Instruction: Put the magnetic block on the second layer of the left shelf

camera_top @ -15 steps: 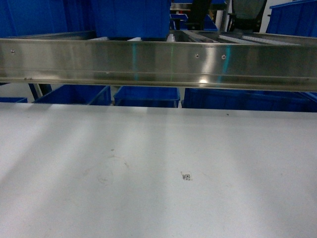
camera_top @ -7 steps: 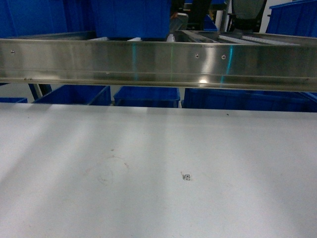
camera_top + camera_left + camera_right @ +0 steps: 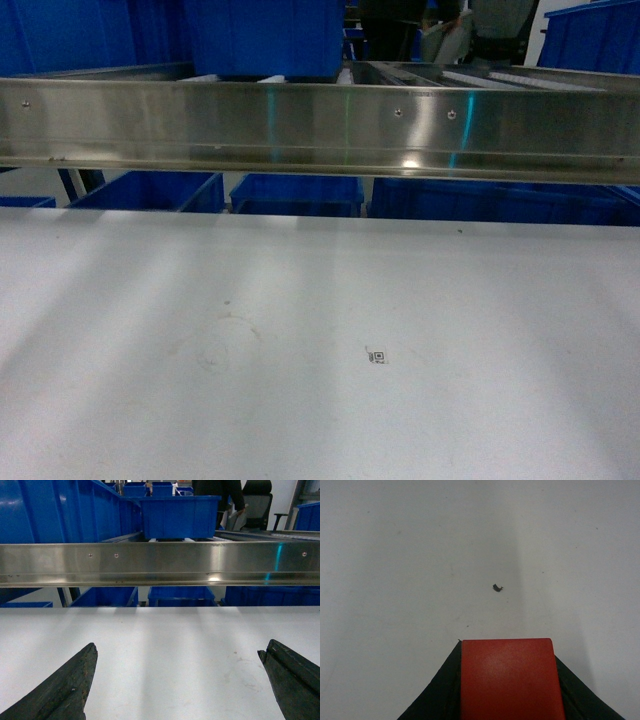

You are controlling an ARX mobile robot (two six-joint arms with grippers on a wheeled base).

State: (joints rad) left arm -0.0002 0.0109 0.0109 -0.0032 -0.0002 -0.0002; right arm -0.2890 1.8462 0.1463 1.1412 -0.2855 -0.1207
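Note:
In the right wrist view the magnetic block [image 3: 507,680], a bright red cube, sits clamped between the two black fingers of my right gripper [image 3: 507,647], which is shut on it just above the white tabletop [image 3: 420,555]. My left gripper [image 3: 179,647] stands open over the same tabletop, with nothing between its dark fingers [image 3: 70,685]. Neither gripper shows in the head view. A steel rack level with white rollers [image 3: 480,78] lies behind a broad steel beam [image 3: 320,125]. I cannot tell whether it is the left shelf second layer.
Blue bins [image 3: 265,35] stand on the rollers and more blue bins [image 3: 295,192] sit below the beam, behind the table's far edge. A person [image 3: 220,492] and a black chair [image 3: 260,500] are behind the rack. A small dark speck [image 3: 497,587] lies on the table.
The person behind the rack has moved to the right at the top of the head view. Table, beam and bins have not moved.

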